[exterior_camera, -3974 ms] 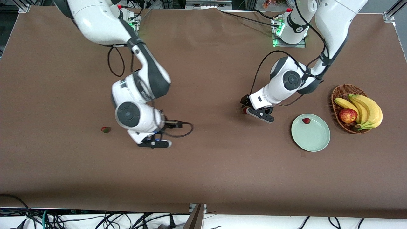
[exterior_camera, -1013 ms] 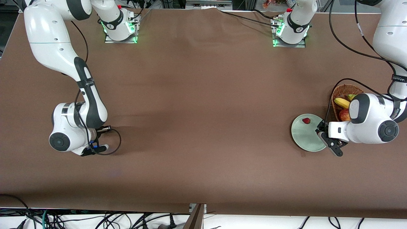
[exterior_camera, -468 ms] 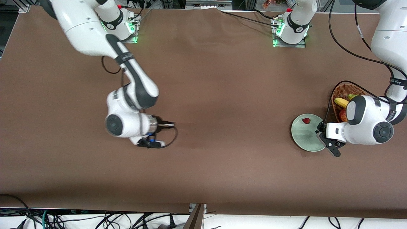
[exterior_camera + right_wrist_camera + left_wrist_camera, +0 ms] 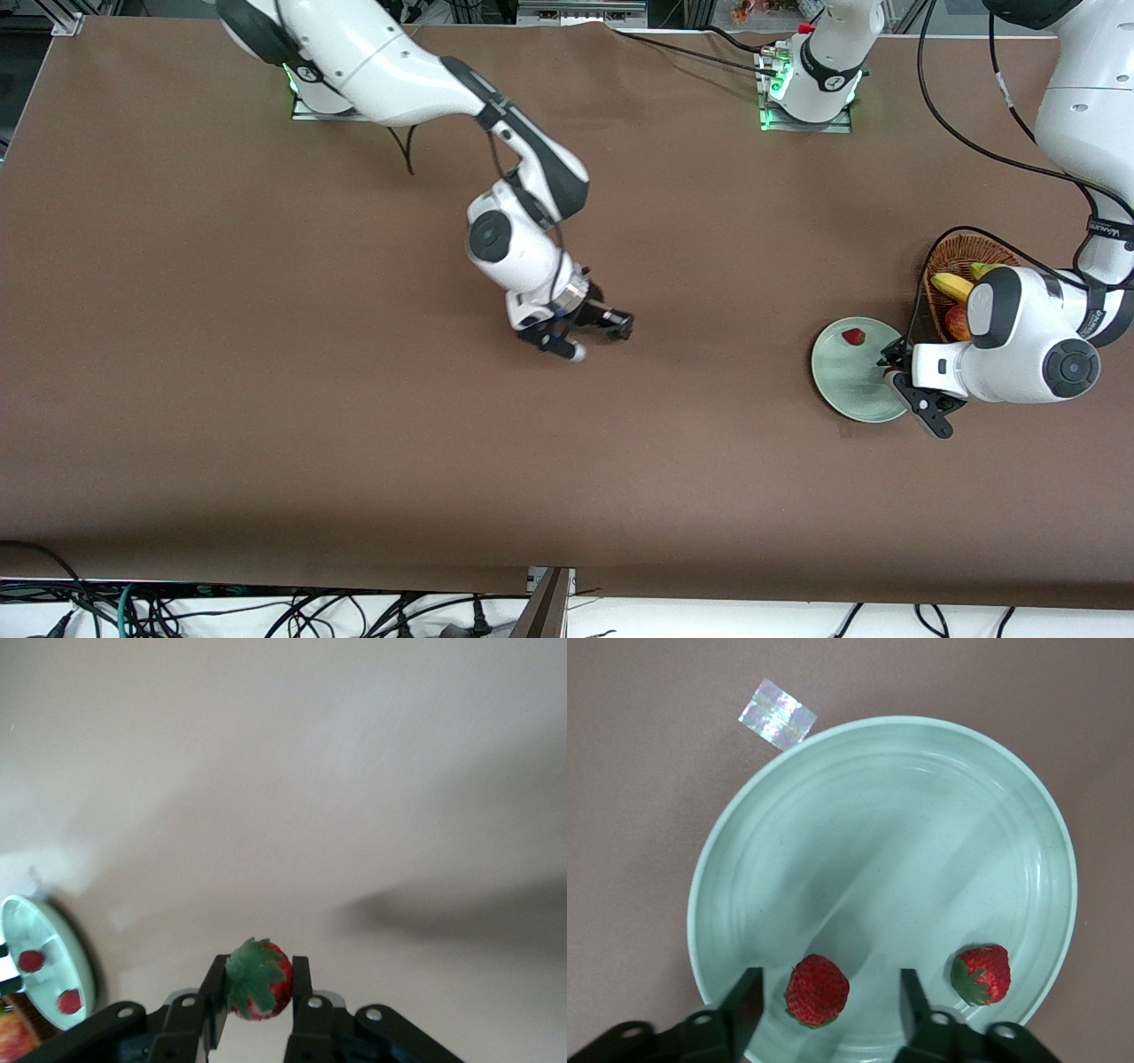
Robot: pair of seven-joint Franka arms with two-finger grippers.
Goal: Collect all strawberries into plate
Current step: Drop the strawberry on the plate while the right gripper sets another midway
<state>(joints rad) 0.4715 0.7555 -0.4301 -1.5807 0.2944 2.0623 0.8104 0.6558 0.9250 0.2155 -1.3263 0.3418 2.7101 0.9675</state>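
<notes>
The pale mint-green plate (image 4: 849, 383) lies toward the left arm's end of the table. Two strawberries lie on it. My left gripper (image 4: 889, 365) is low over the plate's rim and open. In the left wrist view one strawberry (image 4: 818, 990) lies on the plate (image 4: 904, 842) between the open fingers, just let go, and the other strawberry (image 4: 982, 974) lies beside it. My right gripper (image 4: 580, 341) is over the middle of the table. It is shut on a third strawberry (image 4: 259, 979), green top showing. The plate (image 4: 25, 920) also shows in the right wrist view.
A brown wicker basket (image 4: 952, 257) with bananas (image 4: 951, 285) and a red apple (image 4: 954, 323) stands beside the plate, partly hidden by the left arm. A shiny tape patch (image 4: 777, 713) lies on the brown cloth next to the plate.
My right arm has swung from its own end of the table to the middle, carrying the strawberry. My left gripper has moved from near the middle of the table to the plate.
</notes>
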